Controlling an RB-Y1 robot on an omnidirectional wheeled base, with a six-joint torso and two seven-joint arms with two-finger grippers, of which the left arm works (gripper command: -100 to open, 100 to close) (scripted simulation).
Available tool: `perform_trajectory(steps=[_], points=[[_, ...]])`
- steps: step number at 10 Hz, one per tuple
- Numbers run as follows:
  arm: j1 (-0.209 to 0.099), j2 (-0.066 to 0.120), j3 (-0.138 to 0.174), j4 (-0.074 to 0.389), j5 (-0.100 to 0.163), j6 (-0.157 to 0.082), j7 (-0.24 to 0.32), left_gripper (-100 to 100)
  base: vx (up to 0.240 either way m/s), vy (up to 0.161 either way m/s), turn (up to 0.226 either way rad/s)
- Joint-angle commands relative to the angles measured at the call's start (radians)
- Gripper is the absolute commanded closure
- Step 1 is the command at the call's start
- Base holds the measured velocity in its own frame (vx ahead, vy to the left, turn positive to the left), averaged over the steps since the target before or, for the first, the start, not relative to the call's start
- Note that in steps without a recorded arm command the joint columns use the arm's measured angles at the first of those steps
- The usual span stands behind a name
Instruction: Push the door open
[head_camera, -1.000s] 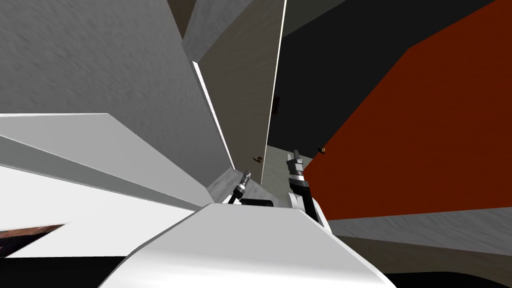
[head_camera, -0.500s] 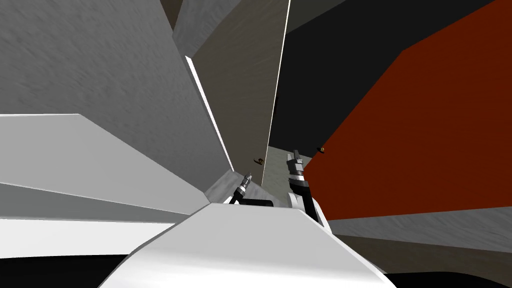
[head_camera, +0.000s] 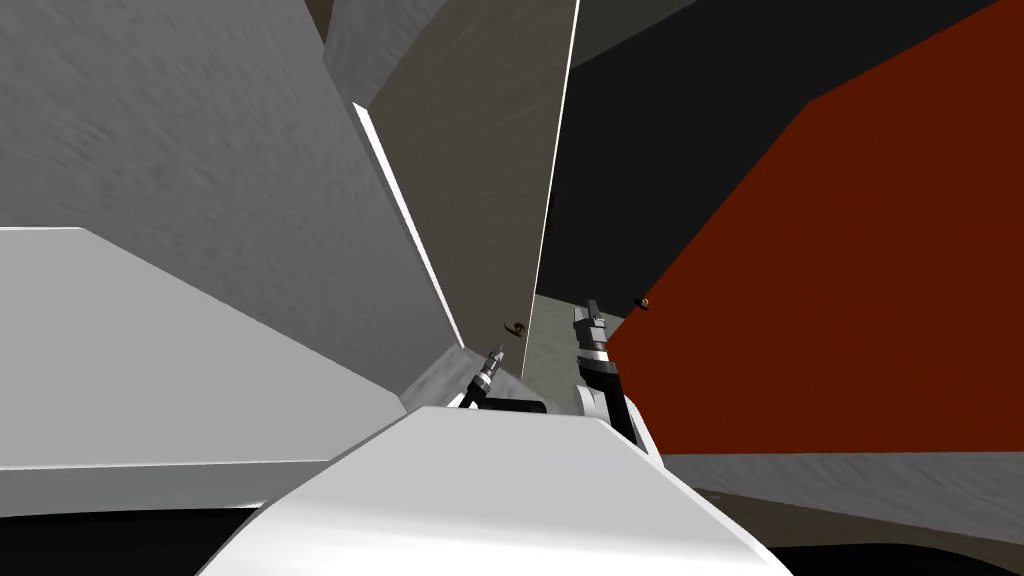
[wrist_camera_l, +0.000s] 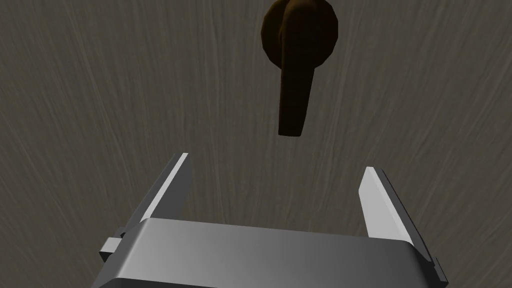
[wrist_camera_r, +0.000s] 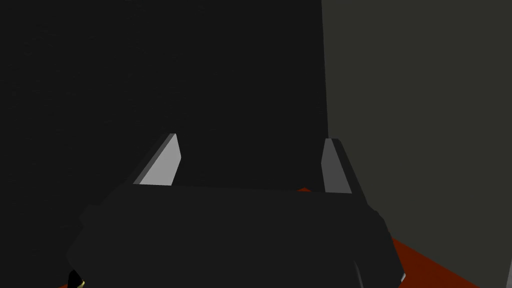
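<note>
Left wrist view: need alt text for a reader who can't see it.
The left gripper, its two light grey blade fingers open, faces a flat grey-brown wood-grained door panel. A dark brown lever handle on a round plate sits on the door just beyond the fingertips, untouched by them.

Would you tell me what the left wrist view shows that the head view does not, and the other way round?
Left wrist view adds: the dark brown lever handle up close, hanging from a round rose on the grey-brown door, just beyond the left gripper, whose jaws stand open with the handle not between them. Head view adds: the thin white edge, the black area past it, the red panel with its small knob, and the right gripper. Shared: the door, its handle and the left gripper.
</note>
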Motion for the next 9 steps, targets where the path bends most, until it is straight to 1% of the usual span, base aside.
perform_trajectory(steps=[1,5,6,7,8,9], points=[[-0.003,-0.005,0.005,0.01,0.001,-0.006,-0.003,-100,0.189,-0.095,-0.033],[-0.012,-0.017,0.018,0.037,0.003,-0.019,-0.009,-100,0.205,-0.104,-0.034],[-0.014,-0.02,0.021,0.044,0.004,-0.022,-0.01,-100,0.211,-0.078,-0.024],[-0.013,-0.018,0.019,0.041,0.004,-0.02,-0.009,-100,0.096,-0.031,0.001],[-0.013,-0.018,0.019,0.041,0.004,-0.02,-0.009,100,-0.014,0.002,0.004],[-0.013,-0.018,0.019,0.041,0.004,-0.02,-0.009,100,-0.034,0.013,-0.006]])
